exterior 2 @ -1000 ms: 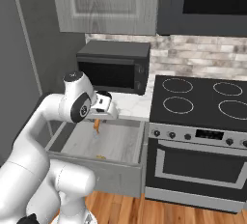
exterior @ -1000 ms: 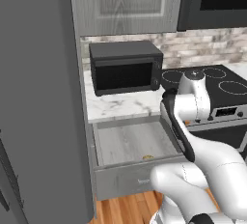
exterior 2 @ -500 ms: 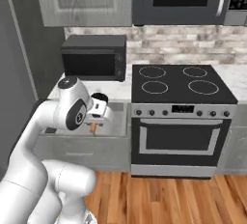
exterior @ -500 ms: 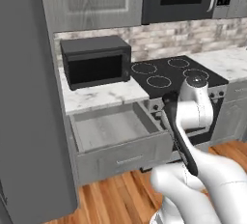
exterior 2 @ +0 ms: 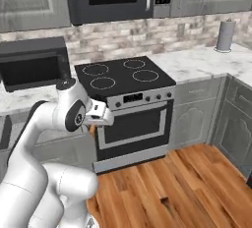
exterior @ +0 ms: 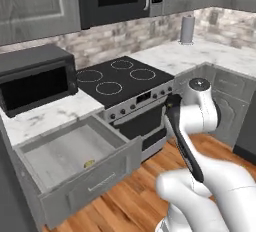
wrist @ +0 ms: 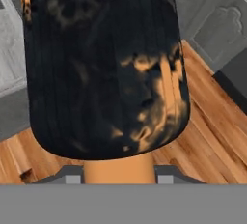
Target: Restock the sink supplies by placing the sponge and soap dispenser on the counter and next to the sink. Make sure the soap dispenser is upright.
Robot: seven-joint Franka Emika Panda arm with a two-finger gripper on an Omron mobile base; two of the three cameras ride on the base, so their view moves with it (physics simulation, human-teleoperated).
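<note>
The soap dispenser (wrist: pixel 106 63), black with orange mottling, looms large in the hand view, its orange-brown pump neck (wrist: pixel 118 170) down between my fingertips. My gripper (wrist: pixel 118 177) is shut on it. In the right base view the gripper (exterior 2: pixel 100 118) hangs in front of the oven, above the wood floor. A small yellowish sponge (exterior: pixel 89 164) lies in the open drawer (exterior: pixel 120 157). White marble counter (exterior: pixel 200 51) runs right of the stove and appears again in the right base view (exterior 2: pixel 197 65). The sink is out of view.
A black stovetop (exterior 2: pixel 123 72) with an oven below sits straight ahead. A black countertop microwave (exterior: pixel 35 78) stands at the left. At the far right a paper towel roll (exterior 2: pixel 225 35) stands on the counter. Grey cabinets (exterior 2: pixel 236 114) close the right corner.
The whole picture has shifted: the base has driven right, so the drawer and microwave slid left and the stove and right counter came in. The gripper stays shut on the bottle.
</note>
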